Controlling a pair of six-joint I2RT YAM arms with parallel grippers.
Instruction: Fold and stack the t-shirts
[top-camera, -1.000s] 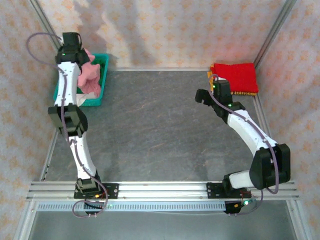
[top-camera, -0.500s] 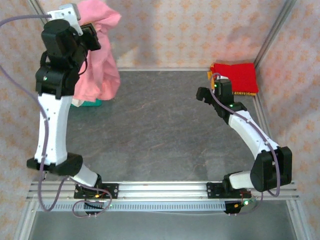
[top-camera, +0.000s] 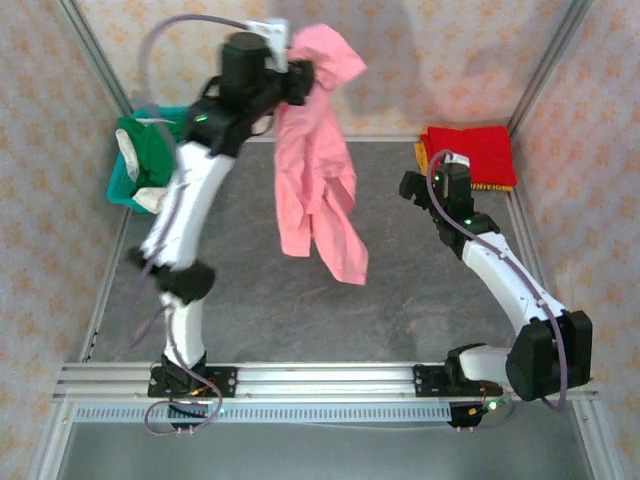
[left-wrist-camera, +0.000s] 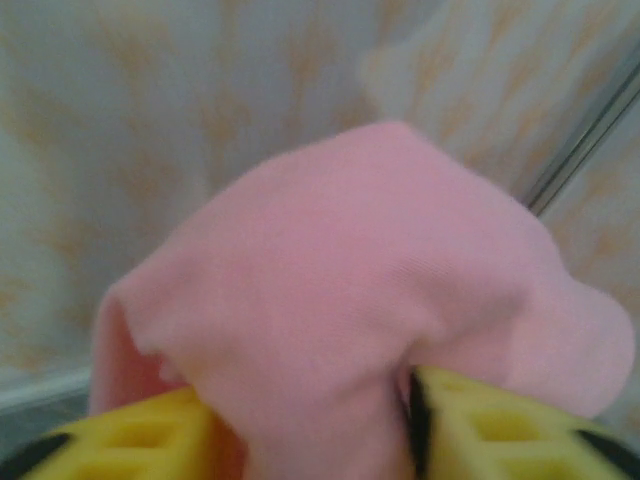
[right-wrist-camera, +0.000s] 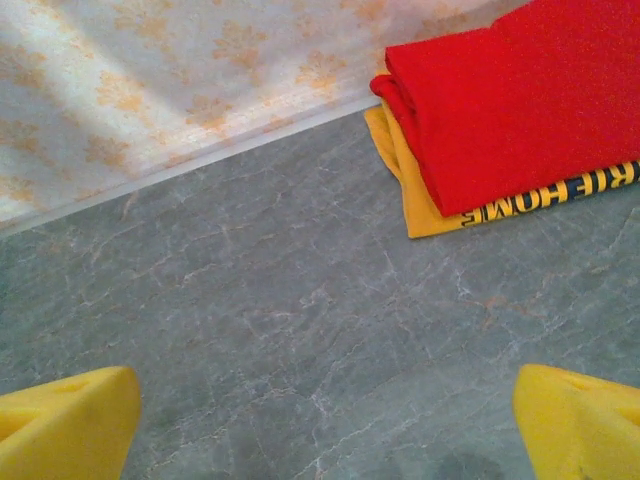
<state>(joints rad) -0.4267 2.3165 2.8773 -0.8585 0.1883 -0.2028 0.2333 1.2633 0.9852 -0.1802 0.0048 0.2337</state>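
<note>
Where the left arm reaches up high over the far middle of the table (top-camera: 250, 320), the left gripper (top-camera: 300, 82) has the pink t-shirt (top-camera: 315, 180) hanging from it. The shirt droops in a long, unfolded fall, its top bunched around the gripper and its lower edge over the middle of the table; whether that edge touches the surface I cannot tell. In the left wrist view, the 2 yellow fingers (left-wrist-camera: 140, 440) stand partway apart with pink cloth filling the gap between them. Whether they press on it or it merely lies there I cannot tell.

At the far left edge sits the teal basket (top-camera: 120, 190), holding a dark green t-shirt (top-camera: 150, 150) and a bit of white cloth (top-camera: 148, 200).

In the far right corner lies a folded red t-shirt (top-camera: 470, 150) on top of a folded orange-yellow t-shirt (right-wrist-camera: 425, 200), whose edge with black lettering pokes out at the near side. These 2 form a neat stack against the wall.

The right gripper (top-camera: 408, 188) hovers well above bare table just beside that stack, on its left. Its jaws are spread wide, 1 yellow finger (right-wrist-camera: 70, 420) at each lower corner of the right wrist view, with nothing between them.
</note>
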